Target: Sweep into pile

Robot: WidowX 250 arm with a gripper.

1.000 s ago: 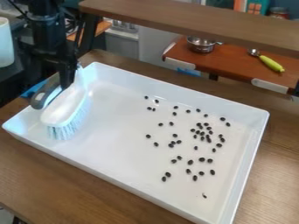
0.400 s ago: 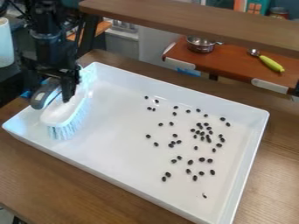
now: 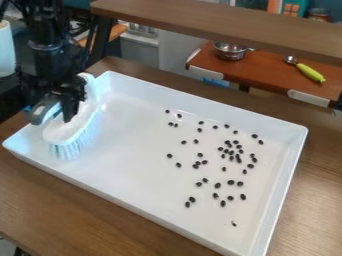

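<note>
Beans (image 3: 218,185) loose, no pile: scattered over the half of the tray (image 3: 133,155) well away from the hand (image 3: 55,114), a few denser clusters at most. Brush (image 3: 65,130) right at the hand, bristles down in the tray's nearer end. Can't tell if the hand has a firm grip on it. Progress looks like roughly zero: brush in place, all sweeping left. Next should be brush out past the strays, then gather inward.

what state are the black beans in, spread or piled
Spread: the black beans lie scattered on the white tray, away from the brush, gaps between most.
</note>
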